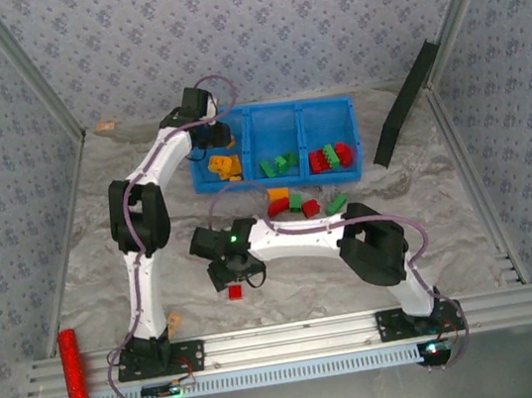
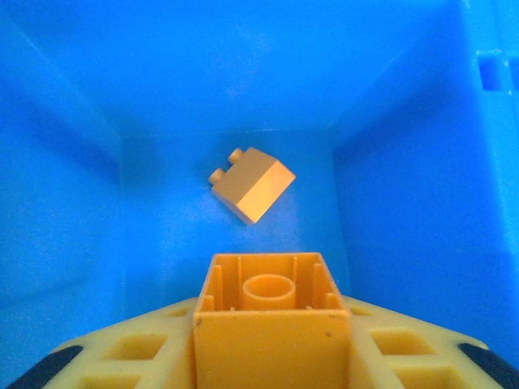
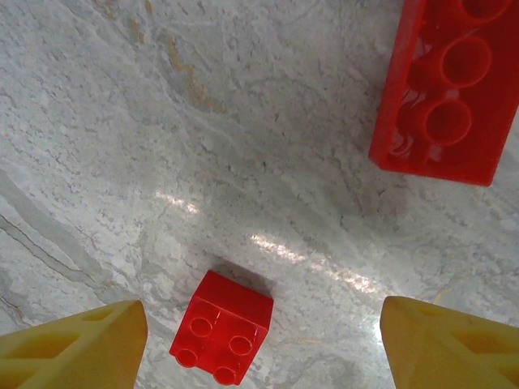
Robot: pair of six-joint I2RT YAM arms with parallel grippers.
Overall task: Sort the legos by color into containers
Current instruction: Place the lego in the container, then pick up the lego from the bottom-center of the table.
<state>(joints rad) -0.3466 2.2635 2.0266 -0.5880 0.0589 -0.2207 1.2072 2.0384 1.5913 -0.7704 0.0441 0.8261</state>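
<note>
Left gripper (image 2: pixel 272 350): jaws clamped on an orange brick (image 2: pixel 272 320), hollow underside facing the wrist camera, one yellow finger (image 2: pixel 122 350) on each side of it. It hangs inside the left compartment of the blue tray (image 2: pixel 405 203). Beyond it a second orange brick (image 2: pixel 253 185) lies tilted on the compartment floor, studs pointing away. Right gripper (image 3: pixel 263 344): jaws wide, nothing held. A small red brick (image 3: pixel 223 336) sits studs-up on the table (image 3: pixel 203 146) between the fingertips (image 3: pixel 81 344), nearer the one on the picture's left, and I see neither touching it. A long red brick (image 3: pixel 442 89) lies underside-up further off, apart from the small one. From the top camera I see the right gripper (image 1: pixel 233 267) low over the near-centre table and the left gripper (image 1: pixel 215 138) at the tray's far left. The tray holds orange pieces (image 1: pixel 224 168) on the left, green (image 1: pixel 281 164) in the middle and red (image 1: pixel 330 157) on the right. Five loose bricks (image 1: pixel 302 202) lie just in front of the tray.
</note>
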